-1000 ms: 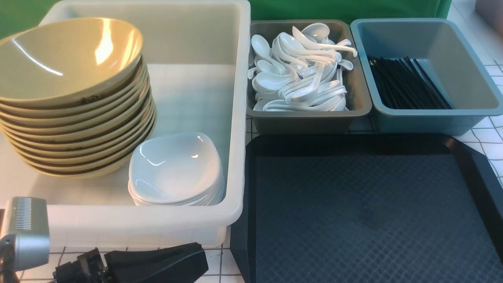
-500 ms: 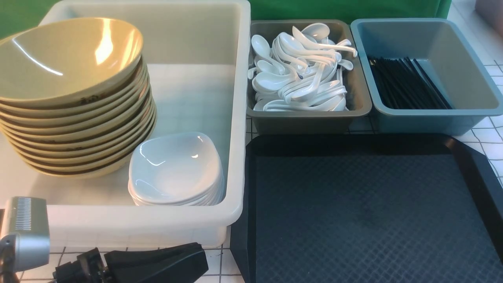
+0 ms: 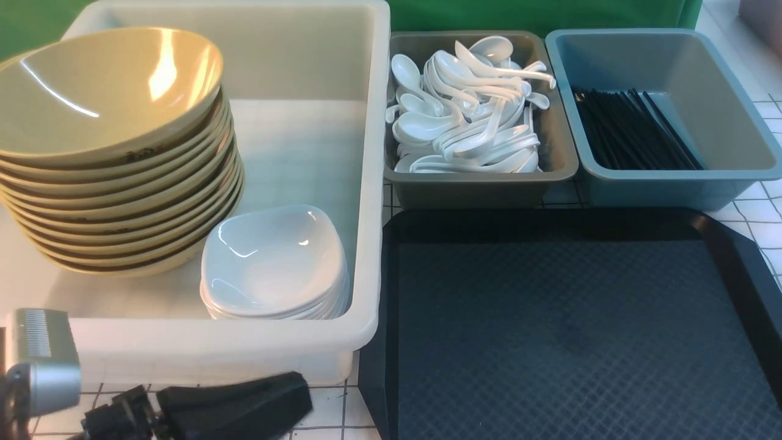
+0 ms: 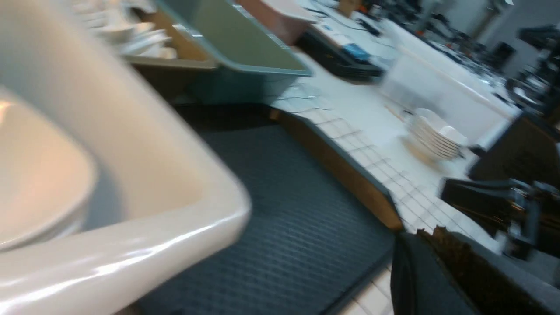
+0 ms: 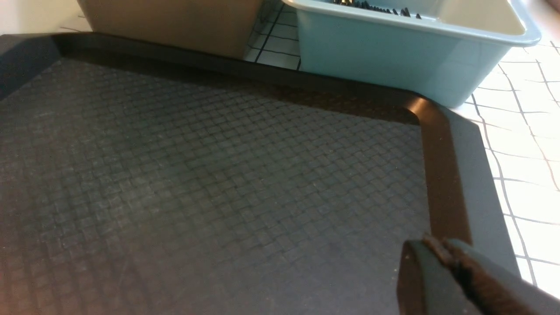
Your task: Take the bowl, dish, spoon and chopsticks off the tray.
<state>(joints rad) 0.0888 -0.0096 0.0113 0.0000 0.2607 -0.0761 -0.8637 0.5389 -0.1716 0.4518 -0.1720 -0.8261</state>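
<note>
The black tray (image 3: 568, 330) lies bare at the right, with nothing on it; it also shows in the right wrist view (image 5: 210, 175) and the left wrist view (image 4: 280, 218). Olive-yellow bowls (image 3: 104, 91) are stacked in the white tub (image 3: 369, 183), with a stack of white dishes (image 3: 272, 260) beside them. White spoons (image 3: 467, 110) fill the grey bin (image 3: 482, 189). Black chopsticks (image 3: 629, 131) lie in the blue-grey bin (image 3: 660, 186). My left gripper (image 3: 299, 391) is shut and empty, low in front of the tub. My right gripper (image 5: 437, 245) is shut and empty over the tray's right part.
The tub stands left of the tray, the two bins behind it. White gridded tabletop (image 3: 757, 208) shows to the right. The left wrist view is blurred; it shows the tub's rim (image 4: 153, 175) close by and the table's edge (image 4: 350, 175).
My left gripper has shifted a little to the left in the front view. Nothing else has moved.
</note>
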